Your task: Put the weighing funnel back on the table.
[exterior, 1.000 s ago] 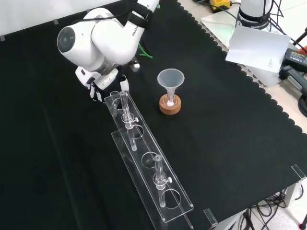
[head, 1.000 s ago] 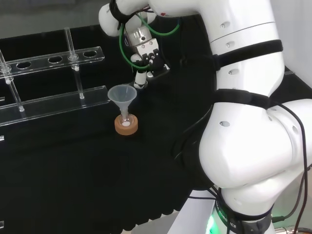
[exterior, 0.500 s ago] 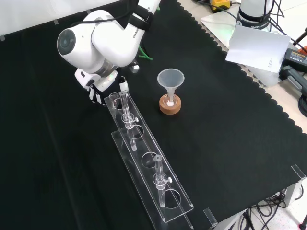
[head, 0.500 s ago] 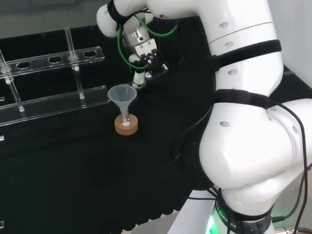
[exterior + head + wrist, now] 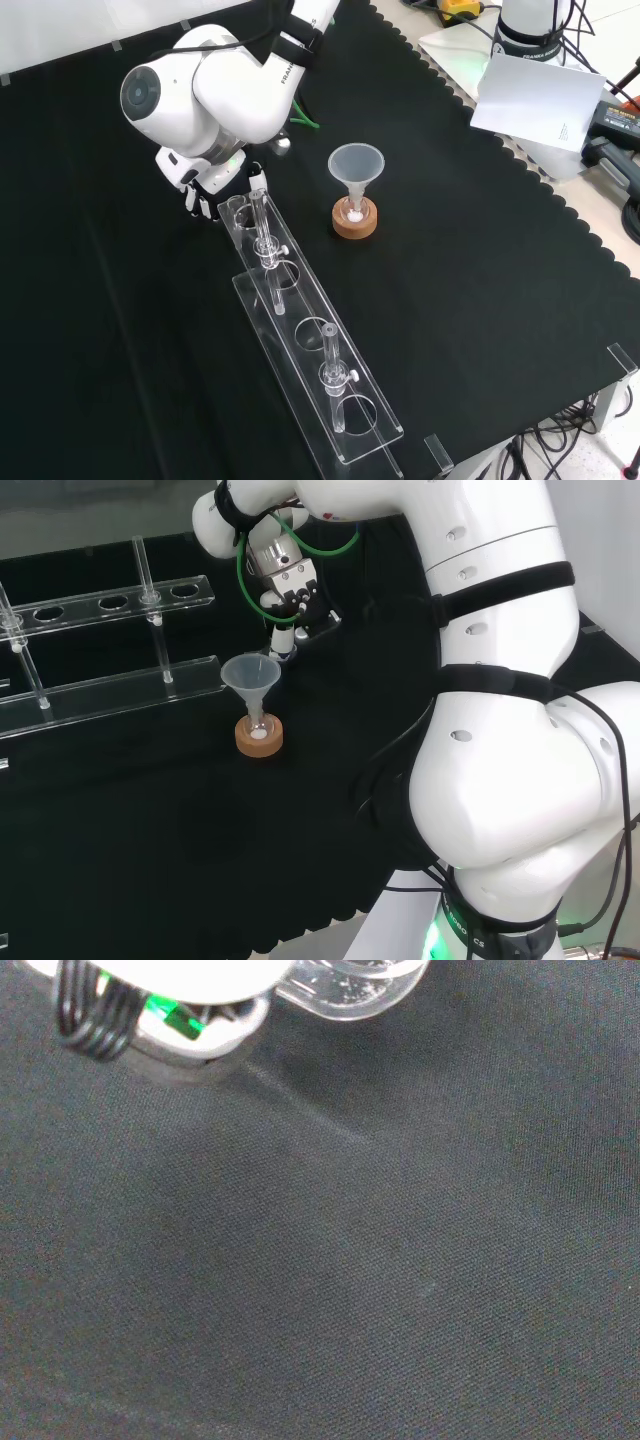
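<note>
Robot hand (image 5: 299, 604) curled rnd weighing funnel (image 5: 350, 984)

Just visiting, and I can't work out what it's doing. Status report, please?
Hand low over the cloth, curled round the weighing funnel. Not yet set down. Big funnel and clear rack stand close by.

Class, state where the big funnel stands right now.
In the front view the funnel stands above centre, stem in a small flask on a cork ring, right of the clear rack.
</note>
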Controlling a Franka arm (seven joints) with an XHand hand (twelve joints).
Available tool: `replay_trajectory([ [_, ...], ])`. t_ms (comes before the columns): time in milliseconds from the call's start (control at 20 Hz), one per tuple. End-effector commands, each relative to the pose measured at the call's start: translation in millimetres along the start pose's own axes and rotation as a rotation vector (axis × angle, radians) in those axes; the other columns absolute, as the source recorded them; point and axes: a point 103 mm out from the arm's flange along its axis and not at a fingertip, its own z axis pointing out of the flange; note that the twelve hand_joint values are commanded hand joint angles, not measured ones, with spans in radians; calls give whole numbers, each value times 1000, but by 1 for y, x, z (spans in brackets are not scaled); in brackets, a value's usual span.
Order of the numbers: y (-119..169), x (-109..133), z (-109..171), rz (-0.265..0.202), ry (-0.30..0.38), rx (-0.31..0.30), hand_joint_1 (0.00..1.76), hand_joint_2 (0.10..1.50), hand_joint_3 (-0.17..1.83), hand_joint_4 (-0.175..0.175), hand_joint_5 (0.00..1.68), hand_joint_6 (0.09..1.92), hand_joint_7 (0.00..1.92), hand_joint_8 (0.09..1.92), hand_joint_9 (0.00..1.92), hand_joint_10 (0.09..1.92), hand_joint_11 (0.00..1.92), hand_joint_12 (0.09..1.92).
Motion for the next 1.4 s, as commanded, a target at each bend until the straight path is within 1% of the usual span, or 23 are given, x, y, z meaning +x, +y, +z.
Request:
replay_trajectory([
  [50, 0, 0, 0, -1, 1, 1, 1105, 689, 662, 175, 1186, 822, 610, 664, 944, 306, 698, 1109],
  [200, 1, -1, 0, -5, -2, 0, 1103, 708, 625, 175, 1184, 808, 603, 671, 938, 317, 697, 1111],
  [600, 4, 2, 0, -12, -8, -6, 1103, 715, 611, 175, 1185, 800, 599, 672, 931, 321, 695, 1111],
  [1050, 5, 1, 7, -21, 15, -10, 1094, 757, 542, 175, 1166, 804, 580, 677, 912, 339, 688, 1117],
  [1150, 4, 1, 7, -25, 20, -10, 1083, 809, 461, 175, 1138, 824, 566, 685, 896, 354, 680, 1125],
  [1350, 3, 1, 9, -36, 10, -4, 1055, 966, 198, 175, 1070, 875, 539, 705, 856, 411, 658, 1147],
  [1400, 2, 1, 9, -40, 8, 0, 1046, 956, 152, 132, 1007, 835, 528, 703, 844, 422, 650, 1147],
])
